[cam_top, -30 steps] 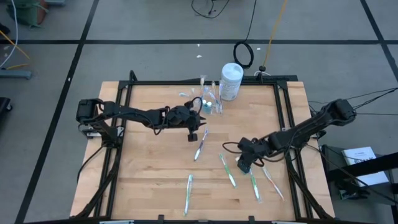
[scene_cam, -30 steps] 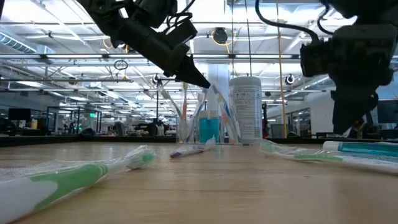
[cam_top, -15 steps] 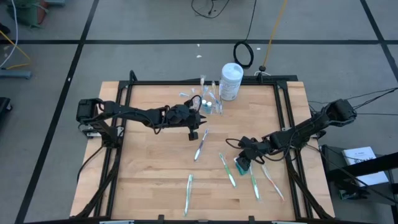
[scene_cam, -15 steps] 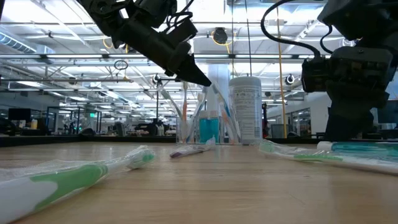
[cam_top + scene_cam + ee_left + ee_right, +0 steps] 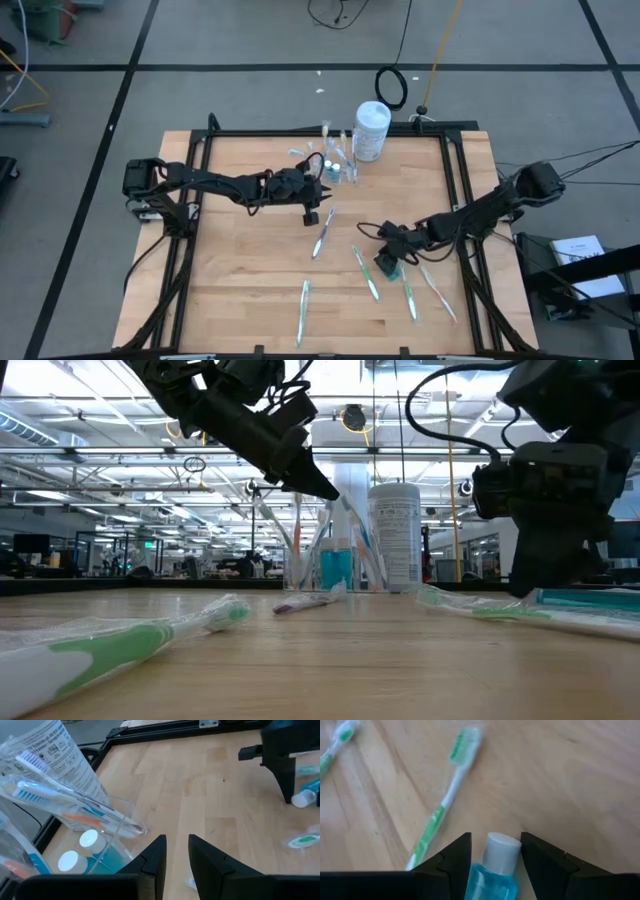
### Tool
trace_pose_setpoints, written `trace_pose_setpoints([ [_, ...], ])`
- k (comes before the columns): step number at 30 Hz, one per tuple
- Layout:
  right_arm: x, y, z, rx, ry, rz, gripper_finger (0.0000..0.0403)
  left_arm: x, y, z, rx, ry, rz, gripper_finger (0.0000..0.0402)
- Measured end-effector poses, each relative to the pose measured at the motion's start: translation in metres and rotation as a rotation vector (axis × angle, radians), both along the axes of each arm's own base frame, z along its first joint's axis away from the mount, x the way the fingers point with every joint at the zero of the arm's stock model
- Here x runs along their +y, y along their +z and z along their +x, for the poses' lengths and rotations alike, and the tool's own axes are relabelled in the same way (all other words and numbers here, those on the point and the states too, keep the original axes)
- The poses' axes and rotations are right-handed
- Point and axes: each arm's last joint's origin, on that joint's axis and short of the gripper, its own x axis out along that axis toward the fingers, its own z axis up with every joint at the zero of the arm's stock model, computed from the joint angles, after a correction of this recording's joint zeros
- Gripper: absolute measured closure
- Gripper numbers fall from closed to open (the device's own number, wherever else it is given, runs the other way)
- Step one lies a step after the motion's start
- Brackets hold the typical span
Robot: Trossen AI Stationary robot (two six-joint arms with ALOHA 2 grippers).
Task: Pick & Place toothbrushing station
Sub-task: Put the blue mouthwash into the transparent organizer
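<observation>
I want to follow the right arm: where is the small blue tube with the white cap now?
In the right wrist view, the small blue tube with the white cap sits between the right claw's open fingers, beside a green-and-white toothbrush.

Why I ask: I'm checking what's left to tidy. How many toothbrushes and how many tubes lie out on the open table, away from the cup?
toothbrushes: 5
tube: 1, lying between the open fingers of the right pincer
total: 6
</observation>
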Motion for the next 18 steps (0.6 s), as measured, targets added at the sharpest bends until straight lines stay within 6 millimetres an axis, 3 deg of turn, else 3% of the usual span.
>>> trace_pose_setpoints([
  [5, 0.0013, -0.0072, -0.0006, 0.019, 0.057, -0.067, 0.0241, -0.0001, -0.001, -0.0005, 0.01, 0.005, -0.011, 0.0314],
  [13, 0.0018, -0.0091, -0.0004, 0.024, 0.062, -0.065, 0.0303, -0.0002, -0.0028, -0.0015, 0.027, 0.012, -0.027, 0.0314],
  [18, 0.0026, -0.0085, 0.0009, 0.004, 0.103, -0.064, 0.0311, -0.0004, -0.0064, -0.0036, 0.067, 0.02, -0.043, 0.0314],
])
